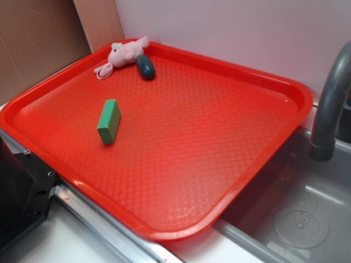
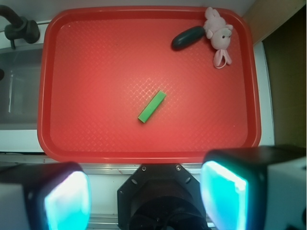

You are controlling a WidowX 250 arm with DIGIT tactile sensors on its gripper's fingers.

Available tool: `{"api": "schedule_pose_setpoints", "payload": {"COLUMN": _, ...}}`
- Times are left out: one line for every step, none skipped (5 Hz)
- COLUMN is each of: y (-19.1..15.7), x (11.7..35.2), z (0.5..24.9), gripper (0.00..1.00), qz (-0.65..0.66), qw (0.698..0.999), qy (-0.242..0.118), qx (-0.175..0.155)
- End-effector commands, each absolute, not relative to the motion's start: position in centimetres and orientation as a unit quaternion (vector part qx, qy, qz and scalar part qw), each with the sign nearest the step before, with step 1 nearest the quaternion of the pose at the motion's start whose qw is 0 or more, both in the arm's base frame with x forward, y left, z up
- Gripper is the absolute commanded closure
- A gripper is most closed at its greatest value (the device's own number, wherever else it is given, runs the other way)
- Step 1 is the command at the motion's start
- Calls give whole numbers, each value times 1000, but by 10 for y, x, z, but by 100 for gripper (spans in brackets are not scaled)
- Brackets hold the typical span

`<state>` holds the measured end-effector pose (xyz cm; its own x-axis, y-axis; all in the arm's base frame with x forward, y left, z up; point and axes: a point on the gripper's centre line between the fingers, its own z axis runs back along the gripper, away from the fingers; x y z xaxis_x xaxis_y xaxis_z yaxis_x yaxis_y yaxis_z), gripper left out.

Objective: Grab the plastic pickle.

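Red tray w/ green block, pink plush; faucet nearby.

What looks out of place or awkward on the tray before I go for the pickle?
Nothing spilled or damaged. One snag: the plastic pickle lies pressed against the pink plush toy in the red tray's far corner, crowding a grasp. The green block stands on edge, well apart. The gripper is open.

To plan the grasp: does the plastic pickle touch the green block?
No, the plastic pickle lies beside the pink plush toy, far from the green block.
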<state>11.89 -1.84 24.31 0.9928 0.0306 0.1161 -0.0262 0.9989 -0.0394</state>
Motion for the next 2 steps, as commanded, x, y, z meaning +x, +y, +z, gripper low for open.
{"api": "schedule_pose_setpoints", "payload": {"y": -18, "x": 119, "z": 243, "gripper": 0, "qz": 14, "qw": 998, "qy": -58, "qx": -19}}
{"api": "schedule_pose_setpoints", "payload": {"y": -6, "x": 138, "z": 232, "gripper": 0, "qz": 142, "qw": 987, "qy": -43, "qx": -58}}
